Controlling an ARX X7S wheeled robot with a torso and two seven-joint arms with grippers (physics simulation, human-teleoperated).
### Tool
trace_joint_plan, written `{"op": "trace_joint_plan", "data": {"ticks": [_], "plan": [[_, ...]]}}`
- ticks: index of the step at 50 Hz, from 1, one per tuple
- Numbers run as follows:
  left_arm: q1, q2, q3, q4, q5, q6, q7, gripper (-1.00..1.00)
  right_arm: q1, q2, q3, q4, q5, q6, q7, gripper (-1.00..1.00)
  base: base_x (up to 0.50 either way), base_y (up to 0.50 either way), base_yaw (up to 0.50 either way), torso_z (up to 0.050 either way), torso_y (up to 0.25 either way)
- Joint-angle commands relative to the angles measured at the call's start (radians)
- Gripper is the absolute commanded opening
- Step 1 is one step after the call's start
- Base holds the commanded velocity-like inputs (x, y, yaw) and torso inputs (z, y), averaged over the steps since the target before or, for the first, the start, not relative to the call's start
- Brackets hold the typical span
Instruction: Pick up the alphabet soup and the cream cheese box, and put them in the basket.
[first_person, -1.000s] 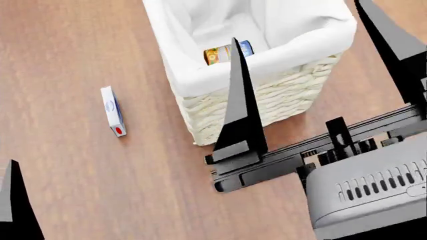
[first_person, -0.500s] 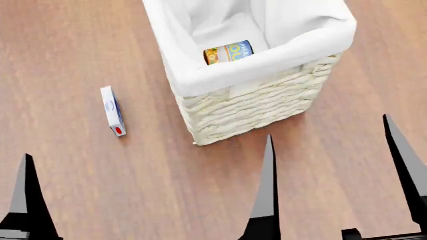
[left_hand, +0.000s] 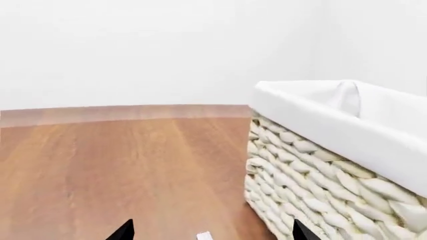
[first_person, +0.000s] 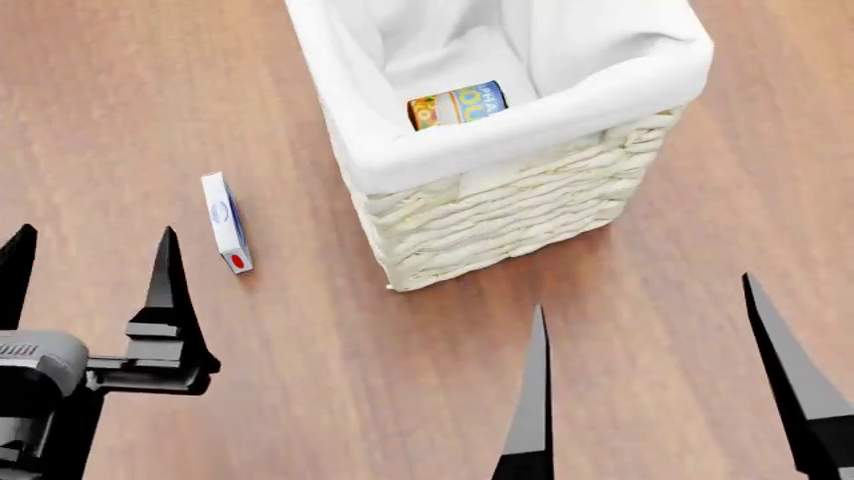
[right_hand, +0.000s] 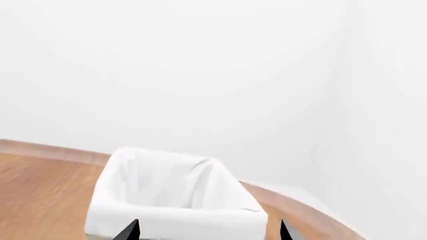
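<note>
Soup can, the alphabet soup (first_person: 458, 105), lies on its side inside the basket (first_person: 534, 215), against the near wall of the white liner. I see the basket standing on the wooden table (first_person: 200, 80) toward the far edge. The cream cheese box (first_person: 226, 221) lies flat on the bare wood, left of the basket and apart from it, with its red mark at the near end. My left gripper (first_person: 91, 270) hovers just near of the box with its fingers spread and nothing between them. My right gripper (first_person: 654, 385) hangs near of the basket, also spread wide and holding nothing.
</note>
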Motion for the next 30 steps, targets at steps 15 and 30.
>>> {"op": "trace_joint_plan", "data": {"ticks": [15, 30], "plan": [[-0.332, 0.105, -0.003, -0.409, -0.172, -0.142, 0.130, 1.00, -0.035, 0.033, -0.010, 0.002, 0.043, 0.006, 0.044, 1.00, 0.00, 0.00, 0.00, 0.000, 0.000], [-0.464, 0.188, 0.035, -0.787, -0.049, 0.017, 0.142, 1.00, -0.036, 0.054, -0.016, -0.022, 0.054, 0.041, 0.062, 1.00, 0.00, 0.00, 0.00, 0.000, 0.000]]}}
